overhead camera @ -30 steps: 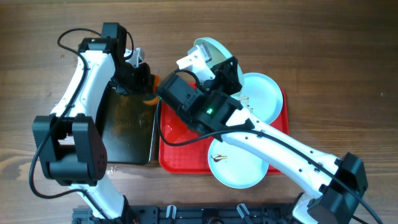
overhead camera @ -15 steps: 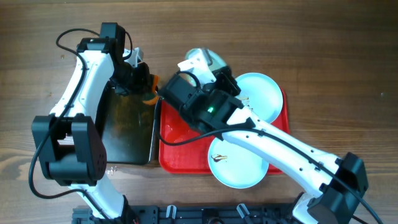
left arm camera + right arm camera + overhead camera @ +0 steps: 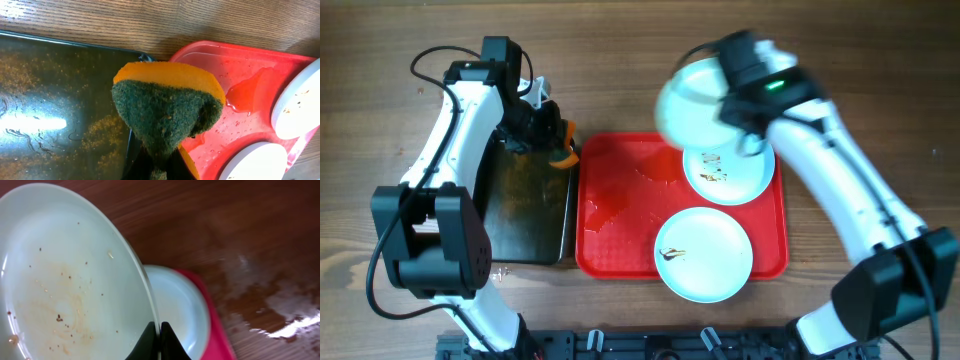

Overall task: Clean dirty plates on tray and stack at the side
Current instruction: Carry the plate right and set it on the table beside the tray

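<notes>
**A:** Right claw is clenched on the rim of a plate, holding it tilted over the tray's far edge. Brown specks all over its face!

**B:** It's being swung toward the table's right side, I'd say. Left claw grips the sponge over the pan, beside the tray's left rim.

**A:** Far plate and near plate wait on the tray's right side, both speckled.

I count 3 plates: far plate, right plate, near plate. I also see 1 tray, 1 pan and 1 sponge.
</notes>
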Controlling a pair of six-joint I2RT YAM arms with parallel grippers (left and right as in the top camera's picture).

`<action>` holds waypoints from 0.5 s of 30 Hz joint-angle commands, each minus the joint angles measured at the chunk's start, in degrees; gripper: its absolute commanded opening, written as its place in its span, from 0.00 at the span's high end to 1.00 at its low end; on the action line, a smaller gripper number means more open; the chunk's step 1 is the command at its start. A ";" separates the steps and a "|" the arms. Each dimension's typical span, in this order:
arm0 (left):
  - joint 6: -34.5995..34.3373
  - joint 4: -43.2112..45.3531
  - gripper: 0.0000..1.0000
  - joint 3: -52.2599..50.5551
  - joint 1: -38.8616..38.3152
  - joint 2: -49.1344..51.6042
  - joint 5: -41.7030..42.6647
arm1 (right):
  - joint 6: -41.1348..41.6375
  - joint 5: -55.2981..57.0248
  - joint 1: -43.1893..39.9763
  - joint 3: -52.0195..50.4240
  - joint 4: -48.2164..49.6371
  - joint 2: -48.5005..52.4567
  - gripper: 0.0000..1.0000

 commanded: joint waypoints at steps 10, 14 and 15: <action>1.14 -0.09 0.96 -0.35 0.42 0.20 1.38 | -4.22 -13.99 -36.57 1.20 -2.21 -0.02 0.96; 1.11 -0.07 0.96 -0.35 0.42 0.20 1.40 | -3.17 -13.97 -43.82 0.20 -2.82 0.11 0.95; 1.14 -0.07 0.96 -0.35 0.42 0.20 1.38 | -2.64 -13.99 -45.11 -0.44 -2.78 0.35 0.95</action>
